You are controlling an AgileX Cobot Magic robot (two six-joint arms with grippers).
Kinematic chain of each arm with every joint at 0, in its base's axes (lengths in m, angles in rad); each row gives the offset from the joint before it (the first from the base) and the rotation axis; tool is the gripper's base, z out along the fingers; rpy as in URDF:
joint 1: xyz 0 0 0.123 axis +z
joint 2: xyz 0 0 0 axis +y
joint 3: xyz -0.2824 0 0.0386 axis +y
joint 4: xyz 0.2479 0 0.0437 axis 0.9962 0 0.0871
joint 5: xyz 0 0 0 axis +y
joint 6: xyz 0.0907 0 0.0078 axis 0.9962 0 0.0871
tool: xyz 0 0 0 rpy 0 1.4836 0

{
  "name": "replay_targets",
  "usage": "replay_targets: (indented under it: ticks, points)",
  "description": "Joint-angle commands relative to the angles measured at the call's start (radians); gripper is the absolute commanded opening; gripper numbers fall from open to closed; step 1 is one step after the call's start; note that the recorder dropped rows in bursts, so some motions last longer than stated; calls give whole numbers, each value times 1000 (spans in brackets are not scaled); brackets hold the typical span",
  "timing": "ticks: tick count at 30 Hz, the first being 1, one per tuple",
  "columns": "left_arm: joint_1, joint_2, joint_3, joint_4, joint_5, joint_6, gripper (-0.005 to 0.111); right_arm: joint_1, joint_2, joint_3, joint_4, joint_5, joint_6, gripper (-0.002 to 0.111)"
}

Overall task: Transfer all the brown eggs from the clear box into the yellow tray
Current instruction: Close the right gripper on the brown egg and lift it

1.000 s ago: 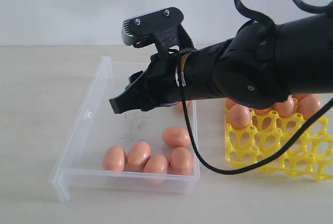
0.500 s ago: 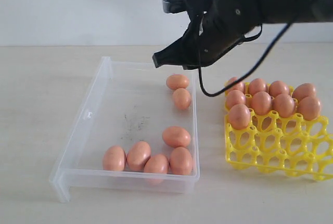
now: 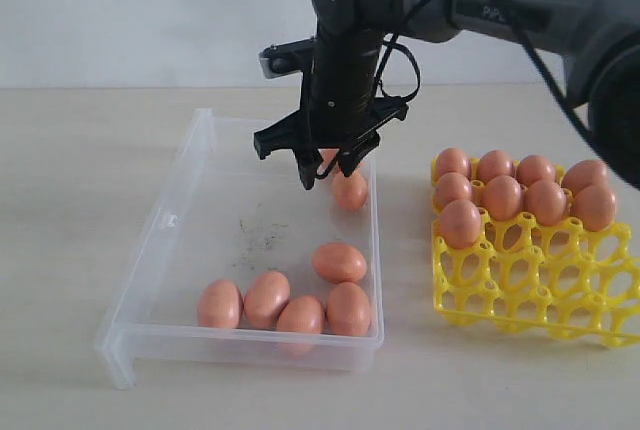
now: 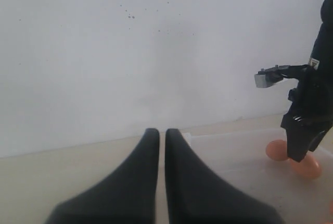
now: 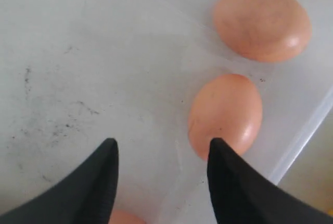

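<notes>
Brown eggs (image 3: pixel 349 190): two lie in the clear box's (image 3: pixel 160 250) 1 o'clock corner. One is half hidden behind the right pincer (image 5: pixel 163 141), which is spread wide and empty above them. Five cluster at 5 o'clock, and the floor is bare toward 10. Yellow tray (image 3: pixel 520 290) cut off at 3. Left pincer (image 4: pixel 162 130) closed, empty.

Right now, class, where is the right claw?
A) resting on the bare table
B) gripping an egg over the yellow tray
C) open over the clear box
C: the right claw stands open and empty above brown eggs lying in the clear box.
</notes>
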Motion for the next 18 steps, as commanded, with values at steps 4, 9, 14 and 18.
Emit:
replay_targets:
  ticks: [4,9,14,18]
  points:
    - [-7,-2,3,-2,0,1,4,-2,96,-151,-107,83,45,45]
    - [-7,-2,3,-2,0,1,4,-2,98,-164,-160,83,45,45]
    - [-7,-2,3,-2,0,1,4,-2,125,-164,-167,83,56,45]
    - [-7,-2,3,-2,0,1,4,-2,147,-164,-169,83,60,45]
